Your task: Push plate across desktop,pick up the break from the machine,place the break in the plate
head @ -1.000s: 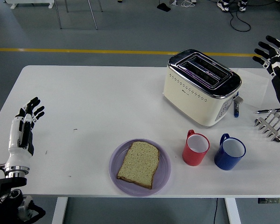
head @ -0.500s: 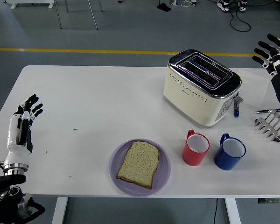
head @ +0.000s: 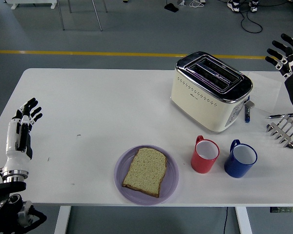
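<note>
Bread [head: 145, 171] lies on plate [head: 146, 175] at worktop [head: 97, 107] 6 o'clock, both hands (left [head: 23, 127] at 9, right [head: 287, 52] at 2) spread, empty; risk: right hand passing inward could clip toaster [head: 210, 91] or mugs [head: 205, 155].

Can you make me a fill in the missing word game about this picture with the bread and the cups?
1. The slice of bread lies on the ____ plate.
2. Between the plate and the blue mug stands a ____ mug.
3. The slots on top of the toaster hold ____ bread.
4. The left hand and the right hand both have their fingers ____ and hold nothing.

Missing words: purple; red; no; open
</note>
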`<control>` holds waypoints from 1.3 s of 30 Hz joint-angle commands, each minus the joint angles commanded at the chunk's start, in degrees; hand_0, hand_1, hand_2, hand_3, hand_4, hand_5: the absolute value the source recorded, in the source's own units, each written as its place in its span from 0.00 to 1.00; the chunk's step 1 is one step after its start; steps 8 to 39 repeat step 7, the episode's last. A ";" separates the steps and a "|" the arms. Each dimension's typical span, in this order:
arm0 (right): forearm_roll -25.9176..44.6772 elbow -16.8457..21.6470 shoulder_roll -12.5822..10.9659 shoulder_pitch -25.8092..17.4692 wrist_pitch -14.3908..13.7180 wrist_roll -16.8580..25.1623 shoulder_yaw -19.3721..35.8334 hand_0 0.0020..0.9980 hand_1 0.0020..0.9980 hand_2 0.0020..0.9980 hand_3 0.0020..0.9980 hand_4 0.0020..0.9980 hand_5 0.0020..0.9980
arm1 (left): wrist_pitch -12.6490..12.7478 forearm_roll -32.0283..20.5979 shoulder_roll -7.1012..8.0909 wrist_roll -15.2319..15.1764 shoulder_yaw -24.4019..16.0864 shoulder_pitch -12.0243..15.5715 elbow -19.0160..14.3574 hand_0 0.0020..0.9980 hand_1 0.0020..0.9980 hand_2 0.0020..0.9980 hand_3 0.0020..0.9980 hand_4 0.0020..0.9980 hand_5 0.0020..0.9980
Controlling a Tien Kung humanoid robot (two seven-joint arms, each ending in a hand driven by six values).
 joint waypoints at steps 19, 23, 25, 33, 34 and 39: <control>-0.35 -0.18 0.41 0.78 0.48 -0.29 -0.99 0.82 0.78 0.80 0.83 0.50 0.43 | -0.06 -0.07 -0.10 0.21 -0.15 -0.13 0.09 0.80 0.84 0.90 0.84 0.51 0.96; -0.35 -0.18 0.41 0.78 0.48 -0.29 -0.99 0.82 0.78 0.80 0.83 0.50 0.43 | -0.06 -0.07 -0.10 0.21 -0.15 -0.13 0.09 0.80 0.84 0.90 0.84 0.51 0.96; -0.35 -0.18 0.41 0.78 0.48 -0.29 -0.99 0.82 0.78 0.80 0.83 0.50 0.43 | -0.06 -0.07 -0.10 0.21 -0.15 -0.13 0.09 0.80 0.84 0.90 0.84 0.51 0.96; -0.35 -0.18 0.41 0.78 0.48 -0.29 -0.99 0.82 0.78 0.80 0.83 0.50 0.43 | -0.06 -0.07 -0.10 0.21 -0.15 -0.13 0.09 0.80 0.84 0.90 0.84 0.51 0.96; -0.35 -0.18 0.41 0.78 0.48 -0.29 -0.99 0.82 0.78 0.80 0.83 0.50 0.43 | -0.06 -0.07 -0.10 0.21 -0.15 -0.13 0.09 0.80 0.84 0.90 0.84 0.51 0.96; -0.35 -0.18 0.41 0.78 0.48 -0.29 -0.99 0.82 0.78 0.80 0.83 0.50 0.43 | -0.06 -0.07 -0.10 0.21 -0.15 -0.13 0.09 0.80 0.84 0.90 0.84 0.51 0.96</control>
